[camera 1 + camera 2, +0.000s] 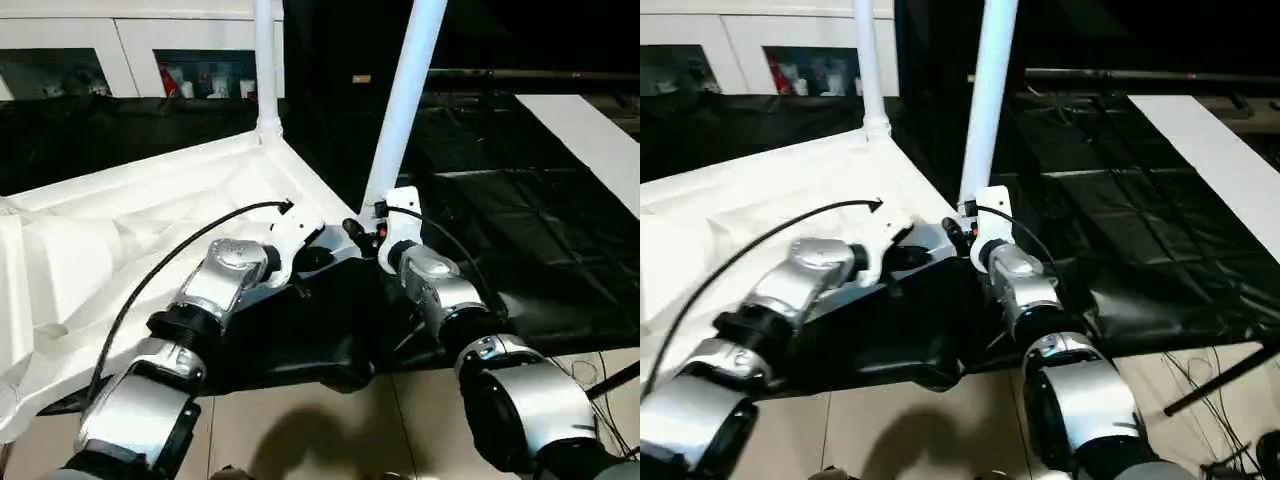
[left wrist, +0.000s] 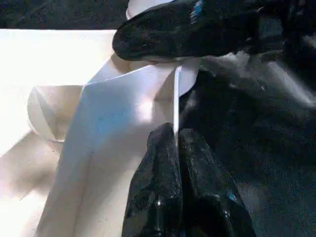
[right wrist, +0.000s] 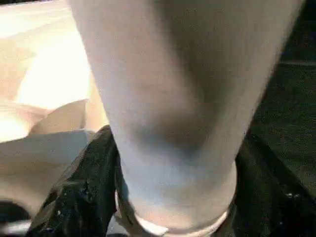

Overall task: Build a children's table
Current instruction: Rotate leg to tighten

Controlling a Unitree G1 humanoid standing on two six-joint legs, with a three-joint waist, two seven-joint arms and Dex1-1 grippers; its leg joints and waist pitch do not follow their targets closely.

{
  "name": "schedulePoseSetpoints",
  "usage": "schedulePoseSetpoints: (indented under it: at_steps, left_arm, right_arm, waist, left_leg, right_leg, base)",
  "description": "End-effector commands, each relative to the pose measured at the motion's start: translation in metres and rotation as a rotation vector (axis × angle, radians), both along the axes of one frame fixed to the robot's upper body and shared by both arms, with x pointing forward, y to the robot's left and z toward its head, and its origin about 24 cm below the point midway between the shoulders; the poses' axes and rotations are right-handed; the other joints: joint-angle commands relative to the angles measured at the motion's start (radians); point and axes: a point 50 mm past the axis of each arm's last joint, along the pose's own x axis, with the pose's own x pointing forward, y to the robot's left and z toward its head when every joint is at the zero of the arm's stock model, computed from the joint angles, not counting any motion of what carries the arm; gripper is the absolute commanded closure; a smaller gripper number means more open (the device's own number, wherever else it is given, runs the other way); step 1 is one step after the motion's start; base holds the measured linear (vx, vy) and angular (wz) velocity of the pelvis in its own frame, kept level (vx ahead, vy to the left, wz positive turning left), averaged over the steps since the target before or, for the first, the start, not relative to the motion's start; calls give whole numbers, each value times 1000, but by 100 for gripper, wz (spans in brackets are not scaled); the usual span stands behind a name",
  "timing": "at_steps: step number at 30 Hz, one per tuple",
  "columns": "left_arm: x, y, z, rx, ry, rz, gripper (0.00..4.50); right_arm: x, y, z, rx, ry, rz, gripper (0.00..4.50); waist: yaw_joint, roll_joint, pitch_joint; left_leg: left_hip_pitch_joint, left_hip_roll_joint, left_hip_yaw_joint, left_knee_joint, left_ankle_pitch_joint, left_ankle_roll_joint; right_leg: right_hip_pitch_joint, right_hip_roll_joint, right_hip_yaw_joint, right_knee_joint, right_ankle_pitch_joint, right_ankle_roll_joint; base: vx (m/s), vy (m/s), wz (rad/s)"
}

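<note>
Seating the leg gripped in our right pincer, left pincer closed on the tabletop rim beside it, we judge pressing down comes next.

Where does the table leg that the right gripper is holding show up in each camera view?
Left eye: near leg, upper centre, leaning right.
Right eye: same leg, upper centre.
Left wrist: I cannot make it out for certain.
Right wrist: fills the middle.
Shared landmark: the tabletop corner beside its foot.
</note>
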Motion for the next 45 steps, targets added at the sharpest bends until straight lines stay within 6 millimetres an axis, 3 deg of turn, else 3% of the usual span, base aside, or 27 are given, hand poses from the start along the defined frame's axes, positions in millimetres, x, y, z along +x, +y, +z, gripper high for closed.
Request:
schedulePoseSetpoints:
  at_steps: [1,8,13,19,22,27,36,40,43,45]
  left_arm:
    - [-4,15,-6,35,18,10,450]
    - [-14,28,-6,39,42,-88,450]
    - [-32,32,-1,3,64,-312,450]
    - [-42,38,3,-6,107,-415,450]
    - [-43,40,5,-7,105,-417,450]
    - [-43,43,5,0,108,-417,450]
    - [-44,43,5,-2,119,-421,450]
    - [-45,42,1,-10,123,-405,450]
    - [-41,40,-2,-7,114,-356,450]
    - [-31,34,-5,-1,86,-256,450]
  right_arm:
    - [-4,11,6,54,-43,143,101]
    - [-9,-9,11,-3,-84,360,23]
    - [-24,-34,12,-100,-69,639,23]
    - [-33,-45,11,-118,-29,778,23]
    - [-35,-45,11,-125,-17,811,50]
    - [-37,-42,11,-115,-8,822,93]
    - [-40,-43,6,-139,18,840,164]
    - [-34,-44,3,-120,13,715,172]
    - [-28,-43,-1,-105,10,573,175]
    - [-21,-39,-9,-77,37,373,175]
  waist:
    - [4,3,-76]
    - [-2,2,-77]
    - [7,-6,-77]
    - [17,-6,-70]
    - [22,-6,-70]
    - [26,-10,-75]
    - [26,-7,-77]
    - [23,0,-77]
    - [14,0,-73]
    - [2,3,-68]
  left_leg:
    - [-8,-4,10,-62,-110,60]
    - [-1,-1,13,-58,-91,70]
    - [-4,2,18,-53,-76,107]
    - [6,7,20,-58,-129,79]
    - [7,8,21,-60,-135,62]
    - [0,4,19,-57,-84,62]
    - [1,3,19,-55,-76,64]
    - [2,3,19,-55,-88,57]
    - [5,1,17,-61,-135,29]
    - [9,-1,16,-65,-167,2]
  right_leg:
    - [73,-55,38,-62,-62,-235]
    - [70,-52,39,-57,-19,-269]
    - [72,-51,38,-52,8,-279]
    - [60,-52,39,-60,-92,-273]
    - [60,-51,39,-61,-113,-260]
    - [65,-51,38,-52,-51,-255]
    - [66,-50,37,-51,-36,-258]
    - [65,-49,37,-52,-30,-263]
    - [65,-50,38,-61,-101,-251]
    - [61,-50,40,-71,-170,-231]
  base:
    - [0,0,0]
    - [0,0,0]
    - [0,0,0]
    - [0,0,0]
    - [0,0,0]
    - [0,0,0]
    - [0,0,0]
    - [0,0,0]
    - [0,0,0]
    - [0,0,0]
